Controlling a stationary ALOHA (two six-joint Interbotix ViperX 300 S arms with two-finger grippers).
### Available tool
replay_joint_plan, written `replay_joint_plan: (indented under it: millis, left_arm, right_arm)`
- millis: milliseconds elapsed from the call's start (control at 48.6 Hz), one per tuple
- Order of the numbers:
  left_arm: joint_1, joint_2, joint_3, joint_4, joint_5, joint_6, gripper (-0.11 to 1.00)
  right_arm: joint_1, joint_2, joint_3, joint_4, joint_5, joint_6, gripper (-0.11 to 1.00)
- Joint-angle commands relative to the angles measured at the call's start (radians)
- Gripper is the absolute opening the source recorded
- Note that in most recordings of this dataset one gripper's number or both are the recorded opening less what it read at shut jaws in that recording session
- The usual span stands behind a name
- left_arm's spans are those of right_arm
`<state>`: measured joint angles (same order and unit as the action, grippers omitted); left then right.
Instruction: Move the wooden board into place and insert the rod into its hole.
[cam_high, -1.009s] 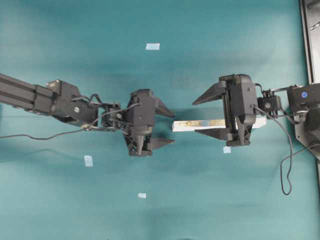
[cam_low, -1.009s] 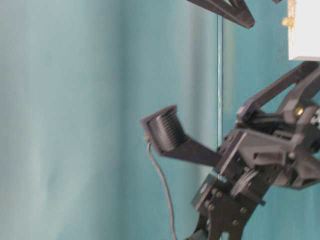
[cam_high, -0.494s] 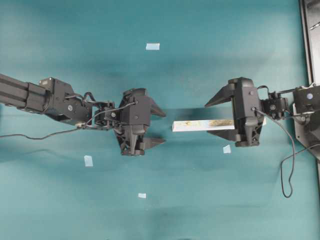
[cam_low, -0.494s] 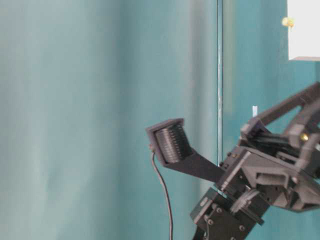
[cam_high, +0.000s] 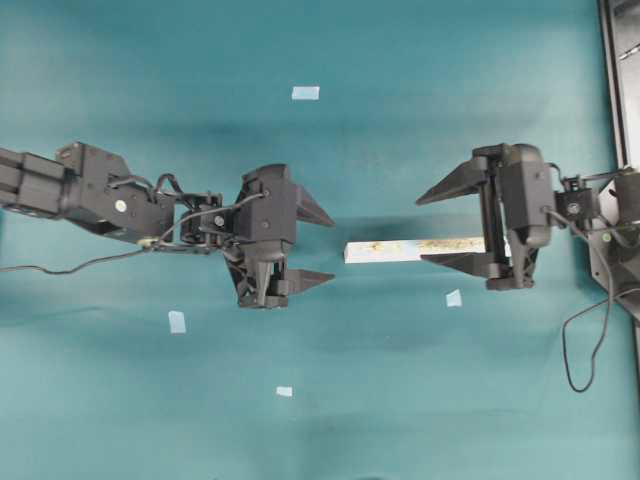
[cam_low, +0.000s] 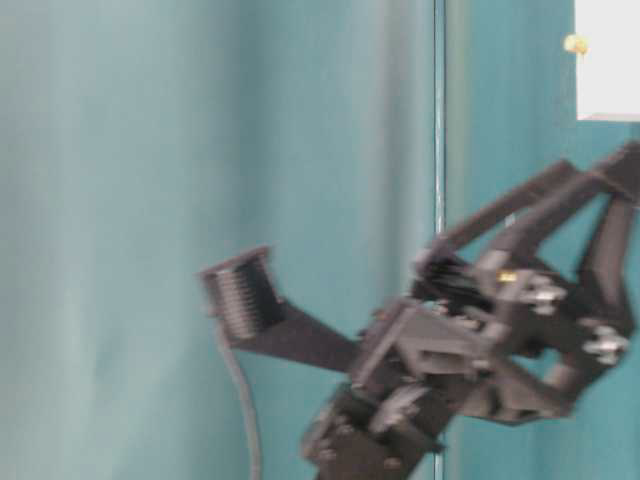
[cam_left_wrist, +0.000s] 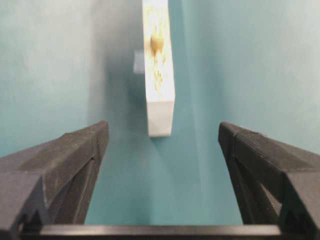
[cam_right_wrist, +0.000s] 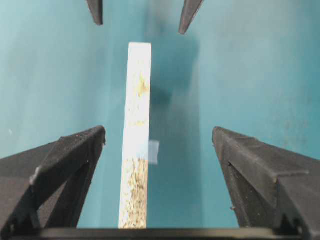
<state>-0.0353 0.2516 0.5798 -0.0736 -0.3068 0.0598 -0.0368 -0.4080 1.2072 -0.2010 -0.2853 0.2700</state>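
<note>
The wooden board (cam_high: 410, 248) stands on its long edge on the teal table, speckled side up, between the two arms. The rod (cam_left_wrist: 157, 41) shows as a tan peg head seated in the board's speckled side near its left end; it also shows in the table-level view (cam_low: 574, 44). My left gripper (cam_high: 331, 249) is open and empty, and the board's white end (cam_left_wrist: 161, 117) lies just beyond its tips. My right gripper (cam_high: 422, 229) is open; the board (cam_right_wrist: 136, 165) runs between its jaws, nearer one finger, touching neither.
Several pale-blue tape scraps lie on the table: one at the back (cam_high: 305, 93), one left of centre (cam_high: 177, 321), one at the front (cam_high: 284, 391), one beside the board (cam_high: 454, 298). A dark frame (cam_high: 618, 80) borders the right edge.
Both open grippers have drawn back along the board's line, the left one leftward and the right one rightward. The board with the peg has stayed where it was.
</note>
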Motion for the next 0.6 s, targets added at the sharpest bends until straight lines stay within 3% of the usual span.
replay_joint_plan:
  millis: [0, 577]
  left_arm:
    - [0.003, -0.067, -0.003, 0.000, -0.006, 0.005, 0.85]
    - [0.003, -0.121, 0.106, 0.000, -0.137, 0.008, 0.83]
  right_arm:
    - [0.002, -0.058, -0.002, 0.000, -0.009, 0.002, 0.99]
    - [0.002, -0.295, 0.114, 0.000, -0.005, 0.002, 0.99]
